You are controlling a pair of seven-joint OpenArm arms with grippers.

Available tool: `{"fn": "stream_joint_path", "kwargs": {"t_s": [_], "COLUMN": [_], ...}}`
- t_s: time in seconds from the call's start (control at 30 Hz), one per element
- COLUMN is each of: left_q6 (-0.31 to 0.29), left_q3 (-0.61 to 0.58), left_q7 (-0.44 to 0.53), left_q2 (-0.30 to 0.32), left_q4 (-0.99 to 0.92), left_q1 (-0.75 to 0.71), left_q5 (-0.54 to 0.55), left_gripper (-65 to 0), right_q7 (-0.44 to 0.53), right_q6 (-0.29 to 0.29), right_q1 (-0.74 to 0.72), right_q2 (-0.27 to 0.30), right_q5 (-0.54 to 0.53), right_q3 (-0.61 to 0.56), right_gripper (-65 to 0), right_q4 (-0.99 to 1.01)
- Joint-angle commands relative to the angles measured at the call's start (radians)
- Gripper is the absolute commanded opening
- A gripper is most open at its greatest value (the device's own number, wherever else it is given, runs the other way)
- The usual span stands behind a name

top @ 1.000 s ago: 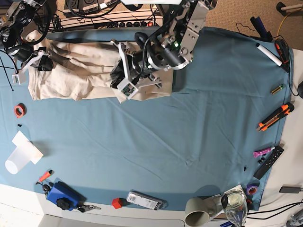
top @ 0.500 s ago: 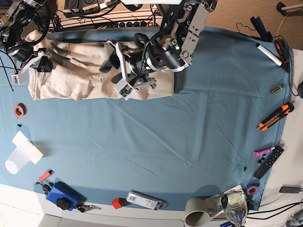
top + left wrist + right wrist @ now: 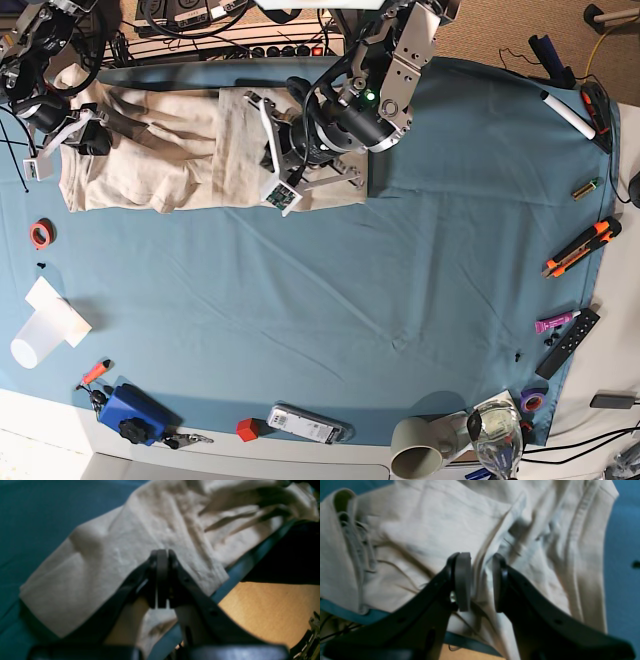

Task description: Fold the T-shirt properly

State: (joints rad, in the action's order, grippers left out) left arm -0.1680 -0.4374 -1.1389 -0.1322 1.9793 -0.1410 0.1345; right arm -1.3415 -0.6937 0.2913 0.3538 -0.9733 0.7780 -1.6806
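The beige T-shirt (image 3: 150, 150) lies along the far left edge of the teal cloth, with a folded panel (image 3: 240, 135) laid over its middle. My left gripper (image 3: 262, 110) hovers over this panel. In the left wrist view it (image 3: 160, 577) is shut, with no cloth visible between the pads and the shirt (image 3: 112, 555) flat below. My right gripper (image 3: 88, 135) sits at the shirt's left end. In the right wrist view it (image 3: 480, 580) is part open over a raised ridge of the shirt (image 3: 420, 530), near the ribbed collar (image 3: 355, 542).
The table's far edge and the wooden floor (image 3: 270, 610) lie just beyond the shirt. An orange tape roll (image 3: 40, 234), a white cup (image 3: 40, 335) and a blue device (image 3: 130, 412) lie at the left. A box cutter (image 3: 580, 247), remote (image 3: 568, 342), marker (image 3: 567, 115) and grey mug (image 3: 420, 447) lie at the right and front.
My left gripper moved the shirt's right part a little to the left and let it go. That part now lies folded over the shirt's middle. The right arm has not moved.
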Motion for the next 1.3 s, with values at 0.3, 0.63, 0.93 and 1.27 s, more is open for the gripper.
{"fn": "stream_joint_path", "kwargs": {"t_s": [0.3,0.63,0.93,1.27], "left_q6": [0.021,0.018,0.011,0.011], "left_q3": [-0.004,-0.003,-0.003,-0.004], "left_q7": [0.002,0.002,0.004,0.002], "left_q2": [-0.019,0.002,0.002,0.002], "left_q4": [0.050,0.050,0.050,0.050], "left_q1": [-0.014,-0.026,-0.062,-0.064], "left_q5": [-0.030,-0.026,-0.026,-0.007], "left_gripper": [-65.0,-65.0,-65.0,-65.0], "right_q7": [-0.041,-0.040,-0.024,0.160], "right_q6": [-0.004,-0.004,-0.004,-0.004], "right_q1": [-0.006,0.005,0.071,0.050], "right_q2": [0.132,0.132,0.131,0.131], "right_q5": [-0.060,-0.038,-0.027,0.124], "right_q3": [0.054,0.232,0.229,0.229], "right_gripper": [-49.3,-44.8,-29.5,-29.6], "right_q4": [-0.075,-0.099,-0.098,0.097]}}
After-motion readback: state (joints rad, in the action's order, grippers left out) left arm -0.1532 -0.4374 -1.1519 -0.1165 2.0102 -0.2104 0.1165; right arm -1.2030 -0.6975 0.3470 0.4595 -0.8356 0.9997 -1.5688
